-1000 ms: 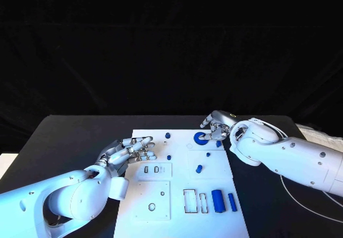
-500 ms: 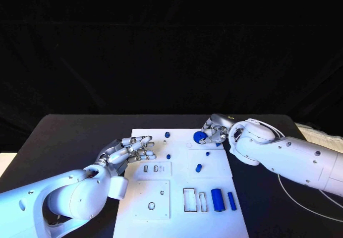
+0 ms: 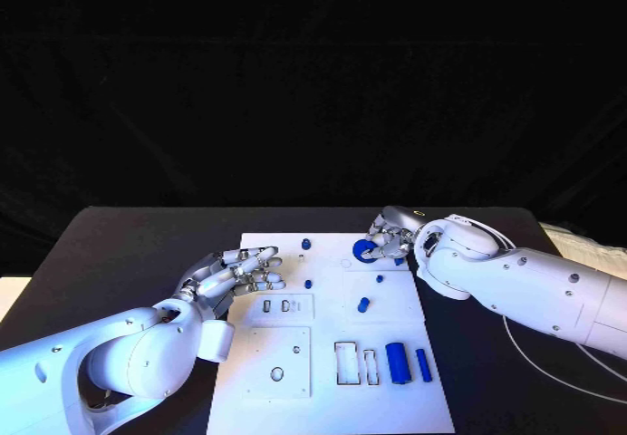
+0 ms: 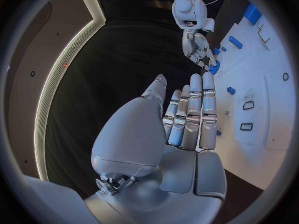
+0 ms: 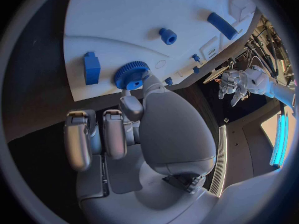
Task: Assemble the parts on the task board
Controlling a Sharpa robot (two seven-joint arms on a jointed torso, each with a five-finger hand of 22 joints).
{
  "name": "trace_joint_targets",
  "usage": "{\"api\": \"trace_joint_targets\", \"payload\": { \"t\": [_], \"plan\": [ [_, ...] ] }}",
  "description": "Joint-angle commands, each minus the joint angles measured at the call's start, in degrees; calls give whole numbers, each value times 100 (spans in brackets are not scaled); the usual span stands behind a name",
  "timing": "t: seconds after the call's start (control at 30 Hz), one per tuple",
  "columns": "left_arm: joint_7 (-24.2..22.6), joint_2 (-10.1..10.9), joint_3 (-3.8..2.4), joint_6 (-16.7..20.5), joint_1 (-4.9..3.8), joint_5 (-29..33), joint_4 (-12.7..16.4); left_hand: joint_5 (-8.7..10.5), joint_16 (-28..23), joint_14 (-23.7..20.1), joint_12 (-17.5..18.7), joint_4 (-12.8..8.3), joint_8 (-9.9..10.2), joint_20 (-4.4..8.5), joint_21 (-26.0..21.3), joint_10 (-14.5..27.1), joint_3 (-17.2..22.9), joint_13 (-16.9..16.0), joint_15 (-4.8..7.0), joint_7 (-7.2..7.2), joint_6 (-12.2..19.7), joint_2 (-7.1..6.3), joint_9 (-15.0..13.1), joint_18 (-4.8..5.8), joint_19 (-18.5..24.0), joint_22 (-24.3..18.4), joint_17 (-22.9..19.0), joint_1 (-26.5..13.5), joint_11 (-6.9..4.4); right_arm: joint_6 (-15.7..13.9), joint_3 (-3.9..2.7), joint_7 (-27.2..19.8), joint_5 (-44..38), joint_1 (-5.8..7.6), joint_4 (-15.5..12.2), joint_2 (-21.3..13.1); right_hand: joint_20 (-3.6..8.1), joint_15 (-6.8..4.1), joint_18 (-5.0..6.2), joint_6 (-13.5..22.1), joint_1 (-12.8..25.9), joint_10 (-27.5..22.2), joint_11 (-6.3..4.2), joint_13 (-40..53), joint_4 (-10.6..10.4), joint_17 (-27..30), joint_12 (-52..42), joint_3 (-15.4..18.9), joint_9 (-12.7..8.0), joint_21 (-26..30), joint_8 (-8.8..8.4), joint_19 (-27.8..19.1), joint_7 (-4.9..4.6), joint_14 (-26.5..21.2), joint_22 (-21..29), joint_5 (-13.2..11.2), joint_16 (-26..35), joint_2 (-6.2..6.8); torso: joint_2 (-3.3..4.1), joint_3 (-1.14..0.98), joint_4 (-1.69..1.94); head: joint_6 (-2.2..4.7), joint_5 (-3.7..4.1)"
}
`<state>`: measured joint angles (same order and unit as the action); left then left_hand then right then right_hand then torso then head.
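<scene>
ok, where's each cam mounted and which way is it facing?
Head: on the robot's head, looking down at the white board; both arms enter.
Left wrist: behind the left hand, facing along its fingers across the board.
Right wrist: behind the right hand, facing the blue gear.
Shared: all three show the gear and board.

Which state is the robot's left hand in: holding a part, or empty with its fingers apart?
Empty. The left hand hovers at the task board's left edge, its fingers extended with nothing between them.
</scene>
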<state>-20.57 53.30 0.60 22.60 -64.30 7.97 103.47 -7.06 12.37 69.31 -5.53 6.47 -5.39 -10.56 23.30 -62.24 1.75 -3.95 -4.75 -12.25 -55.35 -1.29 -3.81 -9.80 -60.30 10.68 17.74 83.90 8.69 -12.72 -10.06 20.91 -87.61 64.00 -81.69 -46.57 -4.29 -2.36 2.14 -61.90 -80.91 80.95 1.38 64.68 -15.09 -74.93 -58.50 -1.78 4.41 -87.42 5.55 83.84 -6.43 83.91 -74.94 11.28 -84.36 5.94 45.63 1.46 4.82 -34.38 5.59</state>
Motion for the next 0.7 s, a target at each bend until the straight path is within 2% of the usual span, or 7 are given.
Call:
{"api": "trace_joint_targets", "payload": {
  "t": [0.03, 0.17, 0.33, 0.53, 0.7],
  "plan": [
    [4, -12, -3, -140, -4, 5, 4, 6, -22, -36, 19, -35, 25, -9, 34, -12, -1, 3, -4, -2, 5, -2, 1, -58, 30, 8, 5, 47, -10, -8, 20, 151, -319, -39, 2, 5, 38, -35, -88, -154, -91, 43, -32, 67, 45, -567, -66, -75, 49, -48, 82, 255, 44, 431, -965, -73, -53, -151, 2, -1, 1, -1, 4],
    [16, -12, -3, -150, -4, 5, 3, 7, -24, -36, 22, -38, 27, -8, 36, -11, 1, 3, -4, -5, 6, 1, 2, -57, 31, 10, 9, 46, -9, -88, 20, 321, -672, -54, -30, 5, 91, -95, -104, -335, -394, 59, -98, 143, 260, -626, -95, -295, 79, -78, 133, 301, 116, 440, -1039, -387, -85, -286, 2, 2, 2, -2, 9],
    [28, -15, -2, -173, -4, 5, -2, 5, -31, -38, 31, -56, 33, -5, 46, -10, 21, 5, -3, -7, 10, 20, 3, -57, 35, 15, 22, 65, -9, -303, 20, 436, -1254, -87, -136, 7, 137, -137, -113, -513, -500, 58, -149, 172, 391, -644, -59, -478, 110, -94, 177, 324, 180, 441, -1080, -657, -92, -302, 1, 2, 0, 1, 12],
    [39, -17, -2, -198, -4, 5, -5, 6, -33, -38, 32, -60, 34, -4, 47, -10, 24, 6, -2, -7, 10, 23, 3, -57, 36, 16, 24, 69, -9, -563, 20, 400, -1578, -126, -408, 26, 143, -140, -115, -506, -497, 52, -147, 165, 410, -637, -27, -523, 105, -97, 156, 328, 174, 439, -1088, -667, -87, -277, 4, 0, 8, 17, 14],
    [50, -23, -2, -212, -4, 5, -9, 8, -38, -40, 39, -60, 38, -4, 53, -10, 32, 7, -4, -10, 13, 38, 4, -55, 40, 20, 33, 64, -6, -618, 21, 369, -1633, -140, -693, 81, 141, -129, -116, -480, -370, 52, -131, 175, 360, -628, 5, -579, 91, -98, 105, 329, 154, 436, -1093, -581, -79, -227, 4, 8, 24, 46, 12]
  ]
}}
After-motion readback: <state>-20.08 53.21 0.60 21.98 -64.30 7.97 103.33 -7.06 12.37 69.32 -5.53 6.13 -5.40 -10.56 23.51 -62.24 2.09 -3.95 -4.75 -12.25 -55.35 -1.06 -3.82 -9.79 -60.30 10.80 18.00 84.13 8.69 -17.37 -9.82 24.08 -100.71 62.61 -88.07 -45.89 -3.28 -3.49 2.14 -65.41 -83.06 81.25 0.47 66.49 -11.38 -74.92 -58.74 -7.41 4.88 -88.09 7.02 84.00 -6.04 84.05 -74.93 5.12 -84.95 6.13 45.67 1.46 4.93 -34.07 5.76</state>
